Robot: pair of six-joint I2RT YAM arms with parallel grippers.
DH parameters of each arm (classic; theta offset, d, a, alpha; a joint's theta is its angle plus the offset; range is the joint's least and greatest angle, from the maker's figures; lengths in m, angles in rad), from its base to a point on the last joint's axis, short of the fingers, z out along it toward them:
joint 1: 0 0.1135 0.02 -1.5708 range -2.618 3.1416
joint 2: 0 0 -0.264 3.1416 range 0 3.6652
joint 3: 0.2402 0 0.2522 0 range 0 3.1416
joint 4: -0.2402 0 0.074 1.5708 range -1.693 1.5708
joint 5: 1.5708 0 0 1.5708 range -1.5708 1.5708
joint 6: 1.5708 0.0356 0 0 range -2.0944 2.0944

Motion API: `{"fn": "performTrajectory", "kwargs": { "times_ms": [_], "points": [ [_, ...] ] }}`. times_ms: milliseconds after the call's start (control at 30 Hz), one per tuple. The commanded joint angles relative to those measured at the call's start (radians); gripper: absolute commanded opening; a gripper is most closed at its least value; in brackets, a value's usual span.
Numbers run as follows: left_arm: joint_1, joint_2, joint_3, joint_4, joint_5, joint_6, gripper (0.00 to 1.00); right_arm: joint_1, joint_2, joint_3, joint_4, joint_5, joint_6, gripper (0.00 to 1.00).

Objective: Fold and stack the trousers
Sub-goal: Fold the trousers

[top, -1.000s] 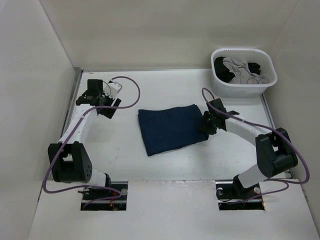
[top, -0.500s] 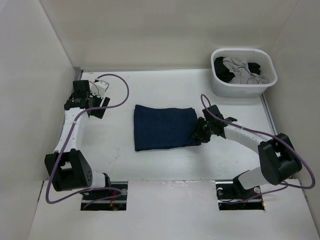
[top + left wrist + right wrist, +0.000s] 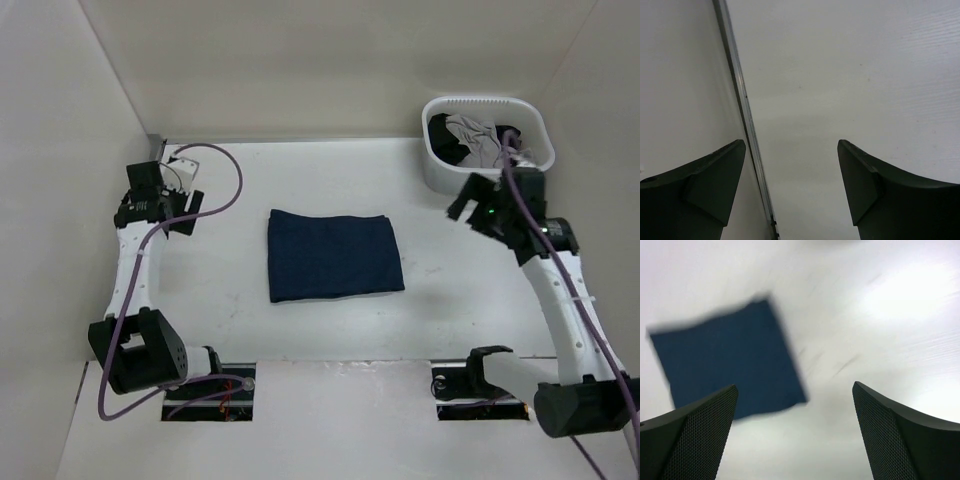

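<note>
The trousers [image 3: 333, 255] lie folded into a flat navy rectangle on the desk [image 3: 450, 300], between both pincers and touching neither; the right pincer [image 3: 794, 386] hangs spread and empty to the right of them; the left pincer [image 3: 790, 142], equally spread, sits aside; folding looks finished.

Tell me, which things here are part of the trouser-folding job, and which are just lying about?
Part of the job:
- the trousers, navy, folded and lying flat
- the left hand and the right hand, both open and empty

Just lying about:
- the white basket
- the grey-white and black garments inside it
</note>
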Motion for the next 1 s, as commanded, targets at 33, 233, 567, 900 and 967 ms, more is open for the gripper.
{"fn": "performTrajectory", "kwargs": {
  "times_ms": [33, 233, 567, 900, 967],
  "points": [
    [0.053, -0.029, 0.033, 0.12, -0.023, -0.106, 0.74, -0.163, -0.003, 0.078, -0.147, 0.315, -0.091, 1.0],
    [0.119, -0.037, 0.067, 0.181, -0.102, -0.17, 0.75, -0.259, -0.053, 0.088, -0.012, 0.405, 0.029, 1.0],
    [0.175, -0.066, 0.096, 0.175, -0.095, -0.213, 0.76, -0.405, -0.181, 0.009, 0.072, 0.411, -0.107, 1.0],
    [0.155, -0.081, 0.085, 0.172, -0.095, -0.189, 0.76, -0.384, -0.198, -0.017, 0.06, 0.42, -0.137, 1.0],
    [0.153, -0.081, 0.082, 0.172, -0.095, -0.187, 0.76, -0.384, -0.199, -0.023, 0.06, 0.417, -0.138, 1.0]
  ]
}}
